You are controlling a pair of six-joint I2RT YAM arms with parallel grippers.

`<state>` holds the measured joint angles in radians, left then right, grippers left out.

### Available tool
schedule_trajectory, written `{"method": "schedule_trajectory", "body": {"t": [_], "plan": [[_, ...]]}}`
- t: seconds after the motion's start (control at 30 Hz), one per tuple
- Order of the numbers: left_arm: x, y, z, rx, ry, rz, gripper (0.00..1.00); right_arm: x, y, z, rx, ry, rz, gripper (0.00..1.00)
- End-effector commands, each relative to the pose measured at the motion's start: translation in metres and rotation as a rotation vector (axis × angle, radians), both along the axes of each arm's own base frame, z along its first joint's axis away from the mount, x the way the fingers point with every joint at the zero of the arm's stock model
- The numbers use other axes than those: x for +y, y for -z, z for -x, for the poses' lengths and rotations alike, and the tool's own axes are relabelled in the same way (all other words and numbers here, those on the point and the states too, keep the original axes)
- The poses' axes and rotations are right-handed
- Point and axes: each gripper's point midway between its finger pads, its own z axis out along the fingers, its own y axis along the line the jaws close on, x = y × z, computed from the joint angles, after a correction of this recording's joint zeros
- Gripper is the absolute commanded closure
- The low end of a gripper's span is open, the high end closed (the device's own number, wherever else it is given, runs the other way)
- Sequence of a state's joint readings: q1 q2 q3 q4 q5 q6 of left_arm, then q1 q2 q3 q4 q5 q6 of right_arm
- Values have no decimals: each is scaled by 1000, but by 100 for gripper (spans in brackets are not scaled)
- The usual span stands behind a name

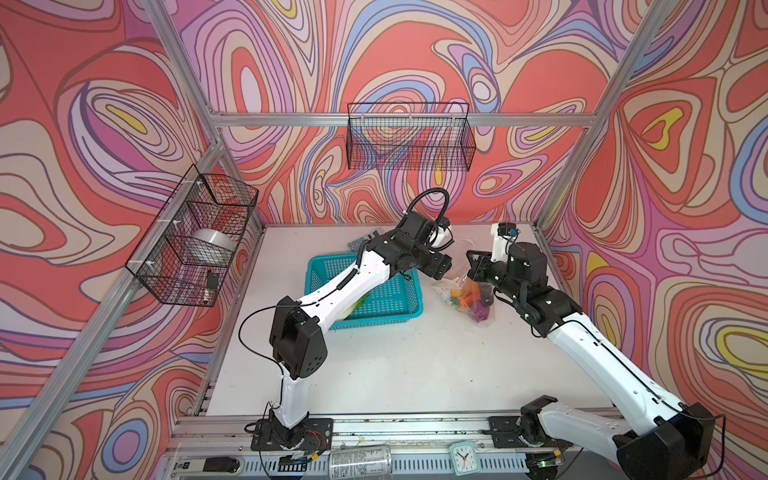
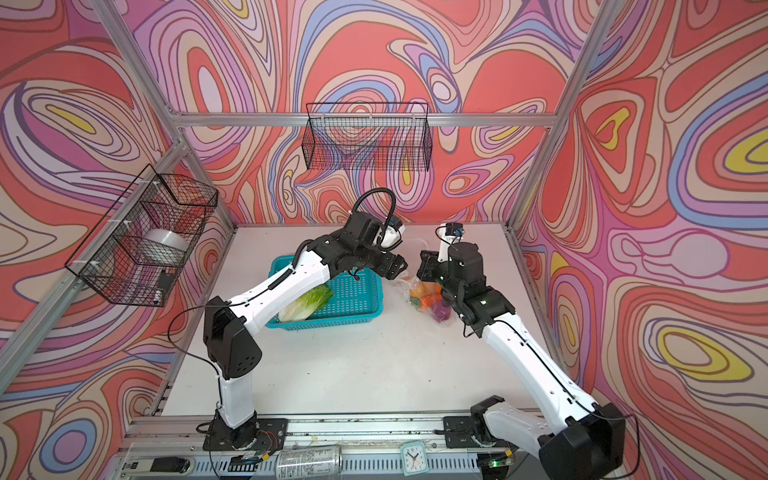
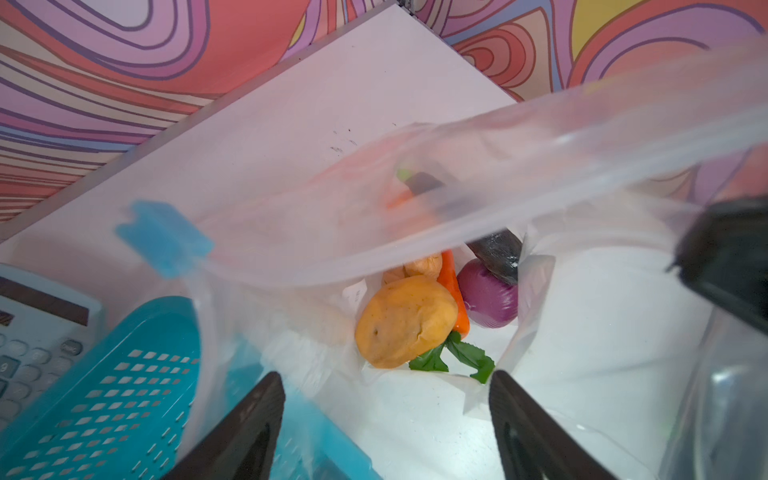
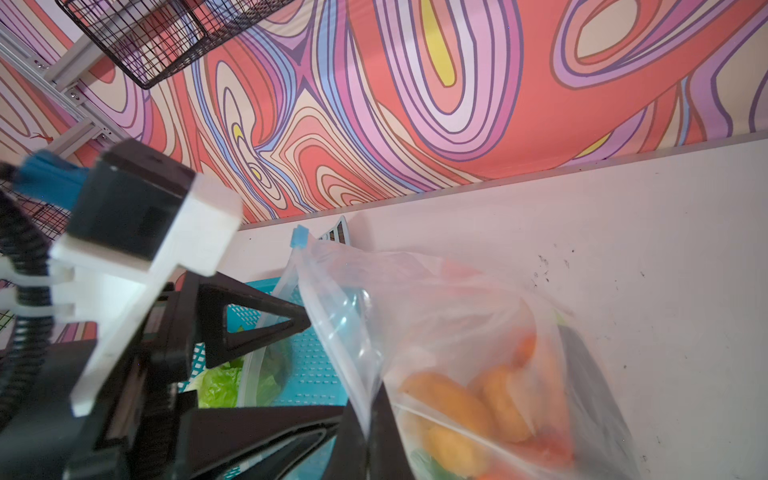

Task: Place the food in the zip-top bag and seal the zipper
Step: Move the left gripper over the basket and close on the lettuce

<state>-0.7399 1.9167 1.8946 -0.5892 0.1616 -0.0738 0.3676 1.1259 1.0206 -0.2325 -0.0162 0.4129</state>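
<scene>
Over zip-top bag (image 3: pixel 540 149) mouth, left gripper (image 3: pixel 386 376) hovering wide, empty; right gripper (image 4: pixel 365 419) pinching bag rim tight; cabbage (image 2: pixel 307 302) lying in teal basket (image 2: pixel 365 291).

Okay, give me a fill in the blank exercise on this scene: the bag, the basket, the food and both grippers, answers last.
1. The cabbage lies in the teal ____.
2. The bag holding the potato and carrot has a light ____ slider.
3. The left gripper, over the bag's mouth, is ____.
4. The right gripper is ____ on the bag's edge.
Answers: basket, blue, open, shut.
</scene>
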Motion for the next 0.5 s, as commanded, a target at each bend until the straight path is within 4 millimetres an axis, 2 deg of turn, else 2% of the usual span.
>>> {"method": "schedule_trajectory", "body": {"t": [0.0,0.03,0.13,0.2,0.3,0.47], "plan": [[22,-45,9,-106,-38,2,7,-3,-3,2,-13,10,-10,100],[29,-51,11,-125,-50,-2,0,-3,-3,2,-12,9,-11,100],[51,-61,17,-156,-98,-28,0,-2,-2,1,-11,8,-9,100],[68,-60,22,-145,-132,-46,0,-2,-2,0,-12,6,-11,100],[96,-47,27,-94,-190,-67,0,-1,-1,0,-12,4,-13,100],[158,-6,24,48,-338,-125,0,1,3,0,-1,-3,-16,100]]}}
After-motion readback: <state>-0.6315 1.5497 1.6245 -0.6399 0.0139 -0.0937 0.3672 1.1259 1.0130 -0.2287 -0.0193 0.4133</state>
